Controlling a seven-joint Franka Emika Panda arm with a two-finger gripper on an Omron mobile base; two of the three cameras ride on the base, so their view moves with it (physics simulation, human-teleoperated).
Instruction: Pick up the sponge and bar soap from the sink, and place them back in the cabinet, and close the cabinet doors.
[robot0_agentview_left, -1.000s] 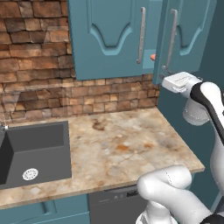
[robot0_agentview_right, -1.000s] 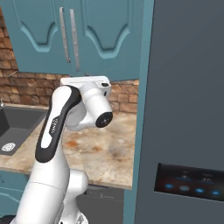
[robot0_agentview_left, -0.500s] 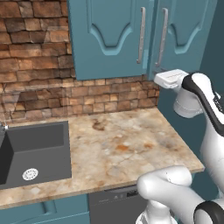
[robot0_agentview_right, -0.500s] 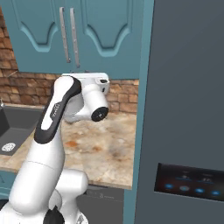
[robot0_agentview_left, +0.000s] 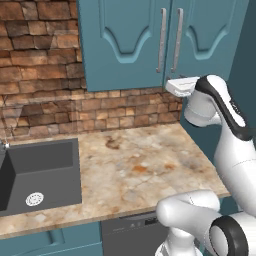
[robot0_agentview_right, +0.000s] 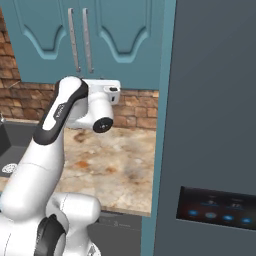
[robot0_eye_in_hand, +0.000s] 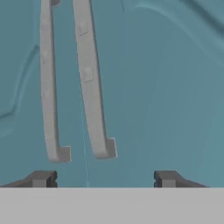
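Cabinet doors (robot0_agentview_left: 150, 40) shut, handles (robot0_eye_in_hand: 92, 87) projecting just ahead of gripper (robot0_eye_in_hand: 105, 178); counter (robot0_agentview_left: 145, 165) open from sink (robot0_agentview_left: 40, 172) to right edge.

Both cabinet doors (robot0_agentview_left: 150, 35) shut on the teal wall cabinet (robot0_agentview_right: 125, 30), arched panels flush, silver bar handles (robot0_eye_in_hand: 89, 87) upright side by side at the seam (lower ends close before the hand camera). Dark grey sink (robot0_agentview_left: 45, 162) recessed at the counter's left end, white drain at its front.

Even, soft rendered light, no harsh shadows or glare, base views sharp, hand view slightly blurred
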